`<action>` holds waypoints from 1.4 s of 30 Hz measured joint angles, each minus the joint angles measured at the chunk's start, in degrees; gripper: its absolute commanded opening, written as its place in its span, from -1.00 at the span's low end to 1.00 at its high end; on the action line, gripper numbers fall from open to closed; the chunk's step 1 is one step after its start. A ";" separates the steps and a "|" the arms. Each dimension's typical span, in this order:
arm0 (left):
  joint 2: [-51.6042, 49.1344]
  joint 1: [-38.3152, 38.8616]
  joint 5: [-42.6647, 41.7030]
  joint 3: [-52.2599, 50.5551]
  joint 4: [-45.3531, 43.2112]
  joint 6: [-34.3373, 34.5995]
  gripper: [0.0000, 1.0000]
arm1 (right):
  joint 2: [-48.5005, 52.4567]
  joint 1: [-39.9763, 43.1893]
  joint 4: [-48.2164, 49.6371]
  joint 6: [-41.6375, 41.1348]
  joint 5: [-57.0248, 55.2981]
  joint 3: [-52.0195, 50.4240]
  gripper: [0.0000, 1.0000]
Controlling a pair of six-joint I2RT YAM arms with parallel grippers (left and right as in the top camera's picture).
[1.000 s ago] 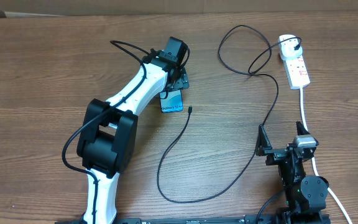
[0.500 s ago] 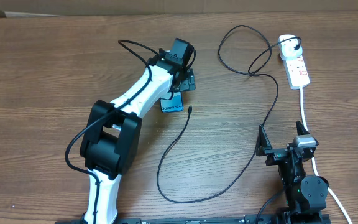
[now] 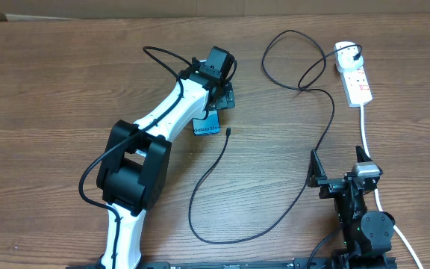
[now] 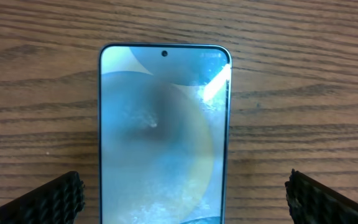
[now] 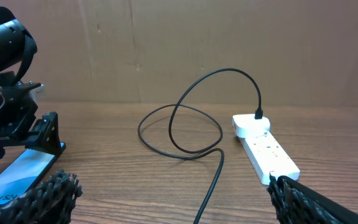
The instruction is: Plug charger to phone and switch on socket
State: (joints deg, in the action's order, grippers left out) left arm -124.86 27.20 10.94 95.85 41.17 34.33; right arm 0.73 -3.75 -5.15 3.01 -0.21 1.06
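**Operator:** State the condition of the left claw (image 3: 216, 101).

**Technician:** The jaws stand fully apart and nothing is held. Both fingers (image 4: 48, 199) appear at the lower corners of the wrist view, clear of any object.

**Operator:** Locate the phone (image 4: 163, 137) relative to that claw.

**Technician:** The phone lies flat on the table (image 3: 51, 90), screen up, directly below the claw and centred between the fingers. Bare wood shows between each finger and the nearer phone edge, so there is no contact. The camera-hole end points ahead of the claw. In the overhead view the claw covers that end, and only the lettered end shows behind it.

**Operator:** Locate the charger (image 3: 190, 209).

**Technician:** Its tip (image 3: 228, 132) lies on the table behind the left claw and slightly to its right. The tip is near the phone's lettered end but apart from it, and it is not inserted. From there the cable runs in a wide loop toward the right claw (image 3: 337, 166) and passes just beside its left finger.

**Operator:** State the condition of the right claw.

**Technician:** The jaws stand fully apart and nothing is held. The claw is held well up and is aimed level across the table.

**Operator:** Locate the socket (image 3: 355, 78).

**Technician:** It lies ahead of the right claw, well apart and slightly to its right. The charger's plug (image 5: 259, 114) is seated in the socket's far end. The switch position cannot be read.
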 measured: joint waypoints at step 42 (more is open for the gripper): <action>-0.33 -1.14 1.36 -4.98 -5.49 0.04 1.00 | 0.00 0.00 0.00 0.00 -0.02 0.00 1.00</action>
State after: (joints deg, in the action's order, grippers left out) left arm -125.19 26.06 12.29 90.87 35.68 34.37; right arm 0.73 -3.75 -5.15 3.01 -0.23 1.06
